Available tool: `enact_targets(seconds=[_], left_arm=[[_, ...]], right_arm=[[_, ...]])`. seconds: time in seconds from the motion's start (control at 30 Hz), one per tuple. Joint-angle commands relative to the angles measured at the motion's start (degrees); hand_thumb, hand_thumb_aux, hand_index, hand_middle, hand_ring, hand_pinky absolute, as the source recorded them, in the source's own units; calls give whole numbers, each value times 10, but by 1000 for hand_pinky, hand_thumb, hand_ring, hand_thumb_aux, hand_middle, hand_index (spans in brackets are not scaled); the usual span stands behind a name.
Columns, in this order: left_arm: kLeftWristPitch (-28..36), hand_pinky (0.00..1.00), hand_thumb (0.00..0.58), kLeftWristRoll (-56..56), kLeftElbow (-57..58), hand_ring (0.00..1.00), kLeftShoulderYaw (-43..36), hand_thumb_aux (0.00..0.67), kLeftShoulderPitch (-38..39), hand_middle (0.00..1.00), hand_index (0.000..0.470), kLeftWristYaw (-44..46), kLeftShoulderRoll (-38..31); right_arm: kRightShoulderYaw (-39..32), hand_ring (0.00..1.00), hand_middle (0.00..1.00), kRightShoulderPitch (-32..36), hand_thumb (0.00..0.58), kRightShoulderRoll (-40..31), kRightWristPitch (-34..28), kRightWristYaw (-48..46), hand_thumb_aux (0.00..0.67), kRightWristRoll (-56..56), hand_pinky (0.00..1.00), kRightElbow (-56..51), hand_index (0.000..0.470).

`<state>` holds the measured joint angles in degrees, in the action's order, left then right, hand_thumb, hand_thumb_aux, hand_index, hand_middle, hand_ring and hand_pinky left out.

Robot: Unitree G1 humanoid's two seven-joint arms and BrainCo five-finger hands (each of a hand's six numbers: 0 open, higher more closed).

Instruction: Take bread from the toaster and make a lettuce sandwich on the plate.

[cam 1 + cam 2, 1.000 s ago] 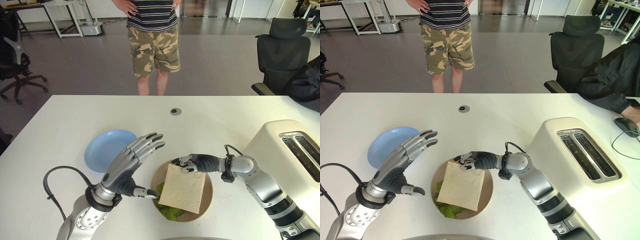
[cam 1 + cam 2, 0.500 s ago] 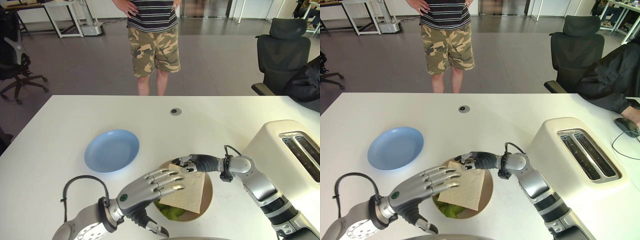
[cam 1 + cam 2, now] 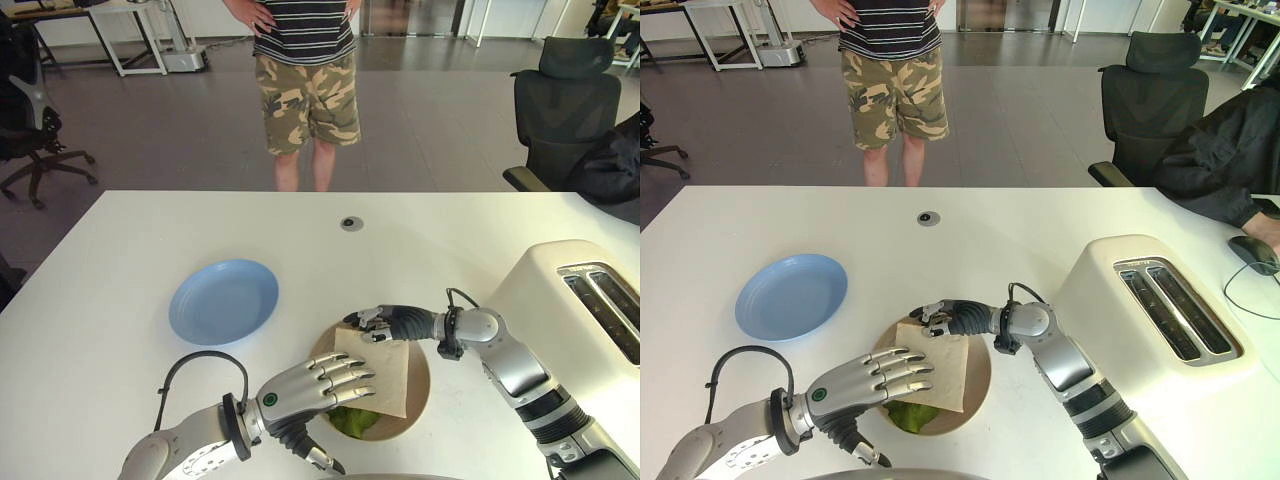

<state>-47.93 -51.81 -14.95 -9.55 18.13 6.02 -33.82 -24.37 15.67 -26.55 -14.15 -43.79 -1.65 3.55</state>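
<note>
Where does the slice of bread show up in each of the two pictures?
Left eye view: the bread lies low, right of centre, on the brown plate.
Right eye view: low, just left of centre, on the same plate.
Shared landmark: the blue plate, up and left of it.

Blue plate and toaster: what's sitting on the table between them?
A brown plate holding a bread slice over lettuce, clear in both eye views. The right hand grips the bread's far corner.
</note>
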Motion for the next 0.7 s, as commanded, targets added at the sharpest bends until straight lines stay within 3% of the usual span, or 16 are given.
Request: enact_targets(seconds=[0.03, 0.17, 0.4, 0.43, 0.47, 0.5, 0.53, 0.57, 0.6, 0.63, 0.67, 0.7], left_arm=[[23, 0, 45, -29, 51, 0, -24, 26, 4, 0, 18, 10, -19], [41, 0, 62, -30, 77, 0, -44, 37, -22, 0, 26, -1, -13], [67, 0, 14, -3, 100, 0, -59, 8, -82, 0, 6, -23, 1], [69, 0, 53, 13, 92, 0, -59, 32, -90, 0, 22, -20, 4], [72, 0, 132, 31, 78, 0, -54, 81, -93, 0, 57, -19, 6], [74, 0, 92, 56, 55, 0, -45, 55, -90, 0, 39, -18, 5], [73, 0, 40, 88, 24, 0, -29, 24, -82, 0, 17, -20, 3], [71, 0, 53, 120, -6, 0, -11, 32, -74, 0, 22, -21, -1], [71, 0, 100, 156, -34, 0, 5, 60, -66, 0, 42, -20, -5], [71, 86, 294, 186, -57, 86, 21, 200, -60, 86, 140, -17, -9], [74, 961, 580, 216, -76, 961, 40, 670, -53, 961, 470, -13, -14], [75, 1000, 580, 233, -83, 1000, 66, 670, -42, 1000, 470, -10, -24]], right_arm=[[88, 0, 0, 12, 0, 38, 56, 48, 0, -43, 0, 33, 0], [156, 0, 0, -22, 0, 28, 104, 36, 0, -103, 0, 133, 0], [183, 0, 0, -208, 0, -84, 236, -37, 0, -68, 0, 243, 0], [194, 0, 0, -235, 0, -100, 262, -43, 0, -59, 0, 247, 0], [207, 0, 0, -254, 0, -113, 280, -44, 0, -48, 0, 245, 0], [226, 259, 259, -267, 0, -124, 299, -36, 0, -28, 259, 236, 0], [248, 757, 757, -278, 0, -134, 319, -29, 0, -15, 757, 227, 0], [268, 1000, 1000, -286, 0, -140, 333, -23, 0, -9, 1000, 221, 0], [284, 1000, 1000, -296, 0, -146, 346, -20, 0, -6, 1000, 220, 0], [294, 1000, 1000, -307, 220, -151, 357, -18, 142, -1, 1000, 222, 100], [301, 1000, 1000, -317, 516, -155, 366, -18, 447, 3, 1000, 225, 313], [306, 1000, 1000, -326, 578, -159, 372, -17, 633, 3, 1000, 230, 444]])
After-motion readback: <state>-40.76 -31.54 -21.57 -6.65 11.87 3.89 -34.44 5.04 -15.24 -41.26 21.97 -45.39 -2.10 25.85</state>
